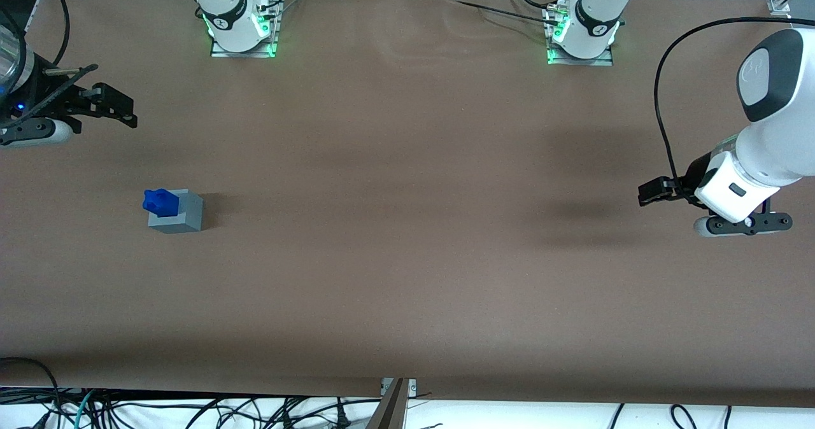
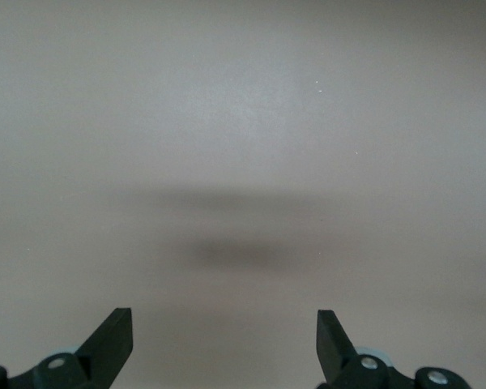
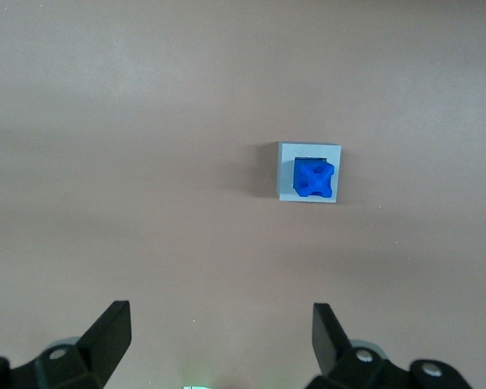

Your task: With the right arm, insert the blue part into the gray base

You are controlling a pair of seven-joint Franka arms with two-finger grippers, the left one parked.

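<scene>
The blue part (image 1: 161, 202) stands in the recess of the gray base (image 1: 180, 213) on the brown table, its bumpy end sticking up above the cube's top. The wrist view looks straight down on the blue part (image 3: 314, 178) seated in the gray base (image 3: 308, 173). My right gripper (image 1: 118, 107) hangs high above the table at the working arm's end, farther from the front camera than the base and well apart from it. Its fingers are open (image 3: 219, 324) with nothing between them.
Both arm bases (image 1: 242, 31) (image 1: 581, 37) are bolted along the table's edge farthest from the front camera. The parked arm (image 1: 745, 181) hovers at its own end. Cables hang below the near table edge (image 1: 395, 387).
</scene>
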